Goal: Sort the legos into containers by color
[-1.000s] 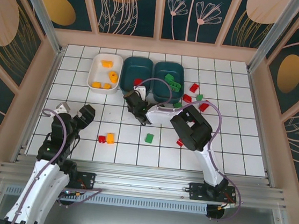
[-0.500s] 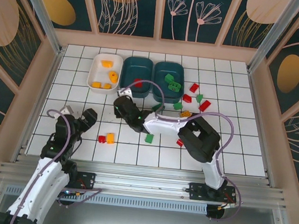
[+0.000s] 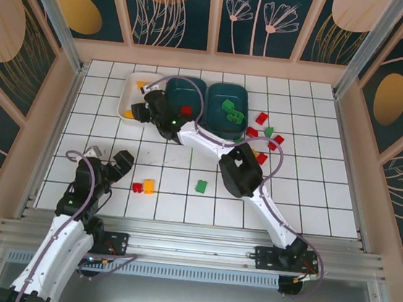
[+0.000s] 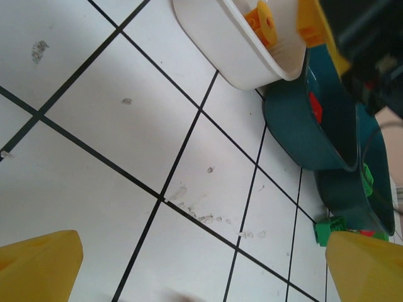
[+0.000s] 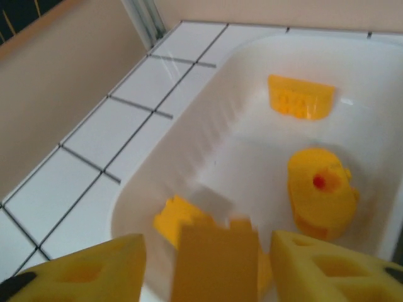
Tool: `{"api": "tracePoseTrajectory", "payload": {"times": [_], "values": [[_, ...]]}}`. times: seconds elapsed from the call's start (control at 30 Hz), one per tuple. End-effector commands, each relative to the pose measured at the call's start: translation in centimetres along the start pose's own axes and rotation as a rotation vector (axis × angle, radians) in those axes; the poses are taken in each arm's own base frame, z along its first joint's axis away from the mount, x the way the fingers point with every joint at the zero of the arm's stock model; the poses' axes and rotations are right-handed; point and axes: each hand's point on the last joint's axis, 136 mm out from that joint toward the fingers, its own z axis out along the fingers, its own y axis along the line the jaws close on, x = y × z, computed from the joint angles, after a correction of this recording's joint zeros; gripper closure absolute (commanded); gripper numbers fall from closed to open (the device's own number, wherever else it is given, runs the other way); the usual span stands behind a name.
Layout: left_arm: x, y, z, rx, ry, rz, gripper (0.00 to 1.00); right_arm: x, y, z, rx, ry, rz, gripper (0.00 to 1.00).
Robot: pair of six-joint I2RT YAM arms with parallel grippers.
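My right gripper (image 3: 146,108) hangs over the white tray (image 3: 130,88), the leftmost of the containers. Its jaws stand open, and a blurred orange-yellow lego (image 5: 217,264) sits loose between them with a gap on each side. Other orange-yellow legos (image 5: 301,97) lie in the white tray (image 5: 157,170). The middle teal tray (image 3: 186,89) holds a red lego (image 3: 186,110); the right teal tray (image 3: 226,95) holds green legos (image 3: 229,110). My left gripper (image 3: 105,162) is open above bare tiles, empty (image 4: 201,251).
Loose legos lie on the tiles: a red one (image 3: 138,186) beside an orange one (image 3: 149,185), a green one (image 3: 201,186), and red and green ones (image 3: 262,117) right of the trays. Walls and metal posts fence the table.
The right arm swung from the table's middle up and left to the white tray with the orange-yellow lego, and its jaws widened off it. The left arm barely shifted.
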Motion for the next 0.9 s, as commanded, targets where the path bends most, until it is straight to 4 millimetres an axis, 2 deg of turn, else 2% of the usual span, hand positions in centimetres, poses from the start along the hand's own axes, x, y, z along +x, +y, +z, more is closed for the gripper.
{"api": "tracePoseTrajectory", "payload": {"times": [0.0, 0.1, 0.17, 0.23, 0.3, 0.4, 0.47, 0.57, 0.63, 0.73, 0.87], "values": [[0.1, -0.6, -0.2, 0.005, 0.031, 0.028, 0.01, -2.0, 0.4, -0.7, -0.009, 0.011, -0.019, 0.36], [-0.2, -1.6, -0.2, 0.027, 0.042, 0.042, 0.01, -4.3, 1.2, -2.6, -0.012, -0.034, -0.042, 0.34], [-0.1, -2.0, 0.0, 0.033, 0.064, 0.064, 0.08, -5.5, 1.3, -4.5, 0.011, -0.057, -0.053, 0.34], [0.2, -1.8, 0.2, -0.006, 0.105, 0.093, 0.11, -5.7, 1.1, -6.6, 0.016, -0.070, -0.051, 0.34], [0.7, -0.9, 0.5, -0.072, 0.149, 0.106, 0.14, -5.3, 0.6, -9.0, 0.017, -0.080, -0.041, 0.34], [2.5, -0.7, 0.6, -0.117, 0.196, 0.128, 0.20, -4.0, -1.0, -13.3, 0.042, -0.096, -0.005, 0.34], [3.1, -0.8, 0.3, -0.160, 0.205, 0.152, 0.21, -2.6, -2.3, -16.1, 0.049, -0.102, 0.038, 0.34], [3.7, -0.2, -0.1, -0.205, 0.228, 0.150, 0.28, -0.8, -3.8, -19.7, 0.064, -0.109, 0.078, 0.34], [4.1, 0.6, -0.4, -0.243, 0.229, 0.149, 0.30, 0.3, -5.1, -21.5, 0.097, -0.105, 0.092, 0.34], [5.0, 1.1, -0.5, -0.261, 0.253, 0.141, 0.38, 1.6, -6.8, -23.6, 0.119, -0.108, 0.119, 0.34], [6.8, 2.0, -0.1, -0.313, 0.315, 0.172, 0.43, 2.0, -8.1, -25.4, 0.136, -0.128, 0.139, 0.34]]}}
